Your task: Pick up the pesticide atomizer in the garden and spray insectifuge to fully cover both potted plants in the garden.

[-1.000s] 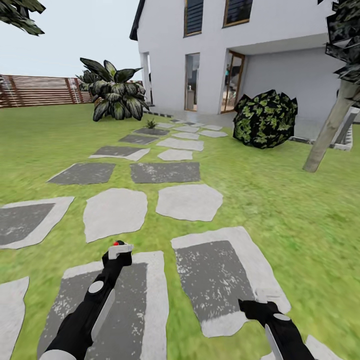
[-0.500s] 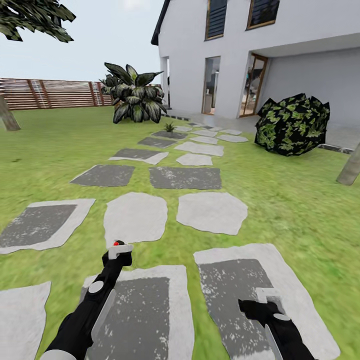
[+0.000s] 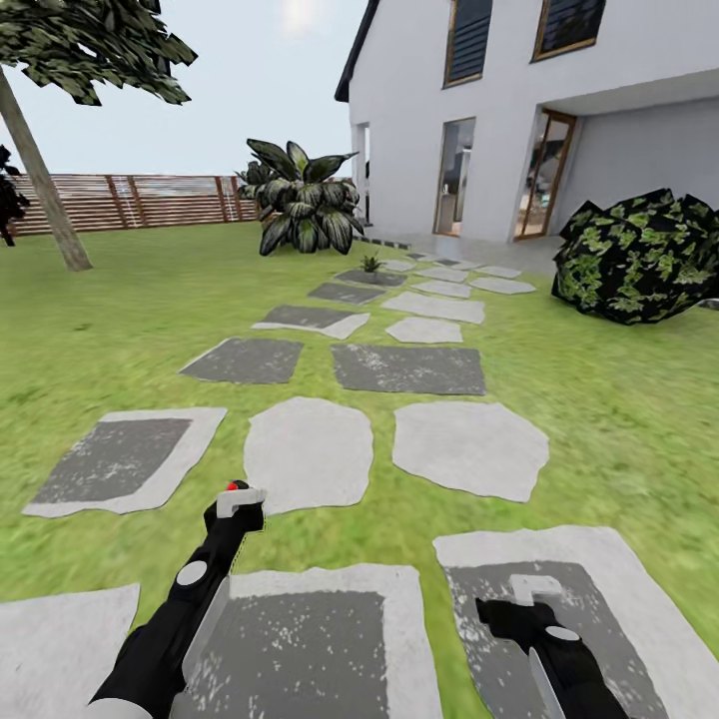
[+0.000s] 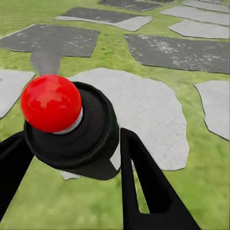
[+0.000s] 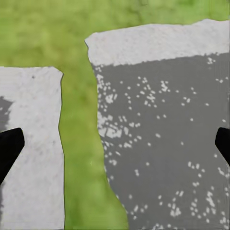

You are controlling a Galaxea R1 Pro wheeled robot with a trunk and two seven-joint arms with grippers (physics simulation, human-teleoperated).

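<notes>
The pesticide atomizer (image 3: 234,498), a small black bottle with a red dot on top, sits upright in my left gripper (image 3: 237,502), which is shut on it low over the stepping stones. In the left wrist view the pesticide atomizer (image 4: 76,134) is close up, its red ball on top, held between the two black fingers (image 4: 143,187). My right gripper (image 3: 513,600) hangs open and holds nothing above a dark stone; in the right wrist view the right gripper (image 5: 115,146) has its tips wide apart. One small low potted plant (image 3: 371,264) stands far along the garden path.
Grey stepping stones (image 3: 407,367) run across the lawn toward a white house (image 3: 519,110). A big broad-leaved plant (image 3: 305,200) stands left of the path and a dark round bush (image 3: 639,255) to the right. A tree trunk (image 3: 45,190) and a slatted fence (image 3: 140,200) lie at the far left.
The whole view has swung to the left, so house, bush and stones have shifted right and a tree has come into view. Both arms keep their places in the picture.
</notes>
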